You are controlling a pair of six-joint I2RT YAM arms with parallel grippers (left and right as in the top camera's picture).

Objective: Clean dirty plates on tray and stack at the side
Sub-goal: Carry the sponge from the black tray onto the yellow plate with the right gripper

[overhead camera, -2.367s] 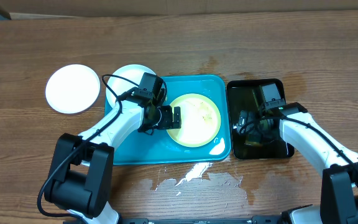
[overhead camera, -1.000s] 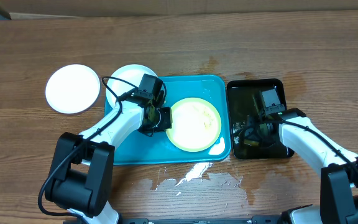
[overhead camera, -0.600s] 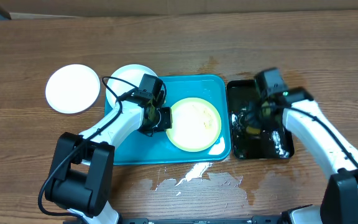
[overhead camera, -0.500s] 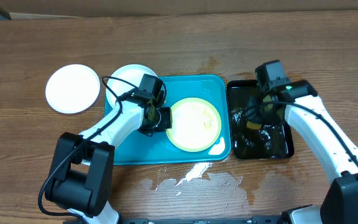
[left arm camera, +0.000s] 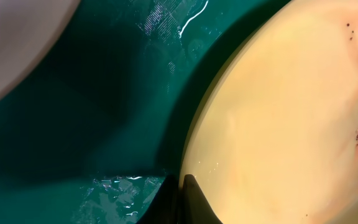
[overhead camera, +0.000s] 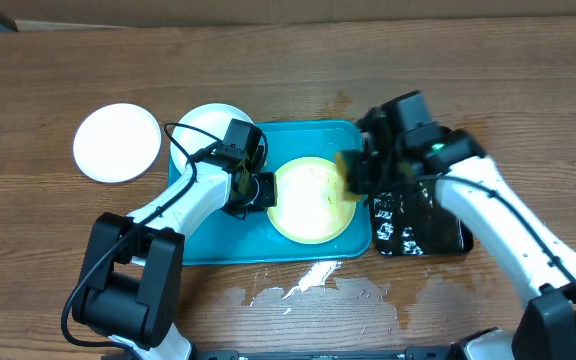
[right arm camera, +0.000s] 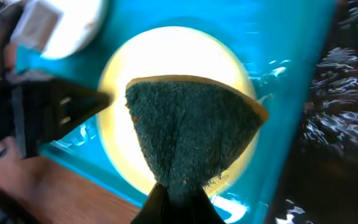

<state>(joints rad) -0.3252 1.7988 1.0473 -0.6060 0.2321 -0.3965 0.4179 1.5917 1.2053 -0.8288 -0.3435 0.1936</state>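
On the turquoise tray (overhead camera: 208, 235) lies a pale yellow-green plate (overhead camera: 306, 205) with small brown specks. My left gripper (overhead camera: 265, 190) is shut on its left rim; the left wrist view shows the fingertips (left arm camera: 182, 186) pinching the edge of the plate (left arm camera: 291, 112). My right gripper (overhead camera: 365, 170) is shut on a green and yellow sponge (right arm camera: 191, 130), which hangs just above the plate's right side. One white plate (overhead camera: 117, 142) rests on the table at the left. Another white plate (overhead camera: 203, 122) sits at the tray's back-left corner, partly under the left arm.
A black tray (overhead camera: 423, 225) holding water stands right of the turquoise tray, below the right arm. Spilled water (overhead camera: 308, 285) glistens on the wooden table in front of the tray.
My right gripper closed on the sponge in the black tray, lifted it and carried it left over the yellow-green plate. The left arm and plate stayed still.
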